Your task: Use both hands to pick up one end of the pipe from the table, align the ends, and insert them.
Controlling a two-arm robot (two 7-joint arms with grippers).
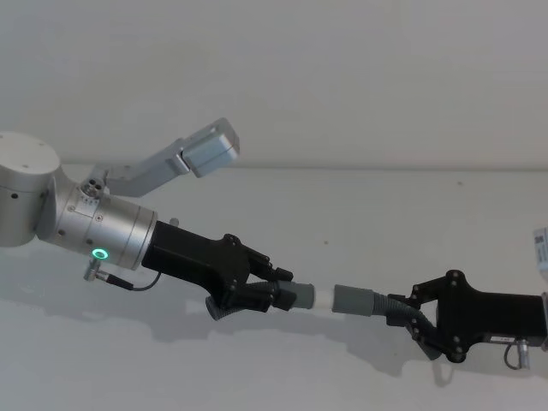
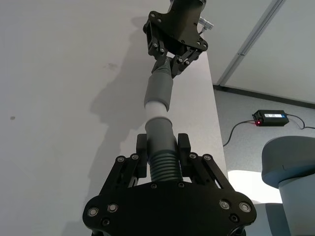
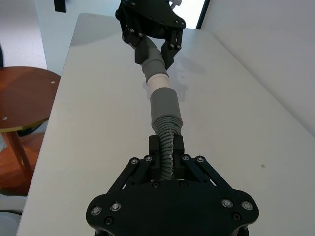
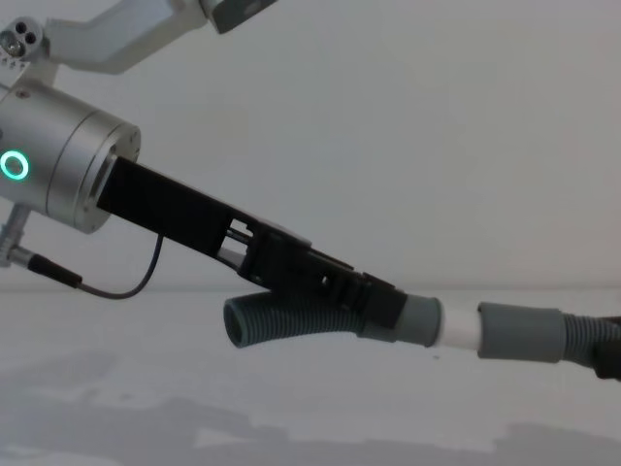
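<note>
From the head view I see my left hand (image 1: 257, 295) clamped on the white-tipped pipe piece (image 1: 295, 295), my right hand (image 1: 413, 315) gripping the socket piece (image 1: 355, 300), both above the surface (image 1: 342, 214). In the wrist views the white spigot (image 2: 156, 109) still shows outside the socket cuff (image 3: 164, 105) between the hands.

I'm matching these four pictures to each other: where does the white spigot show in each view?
Head view: white spigot, lower middle, between the left gripper and the right gripper.
Left wrist view, centre, beyond the near gripper.
Right wrist view, upper middle, entering the grey socket cuff.
Chest view, lower right.
Shared landmark: the grey socket cuff.
</note>
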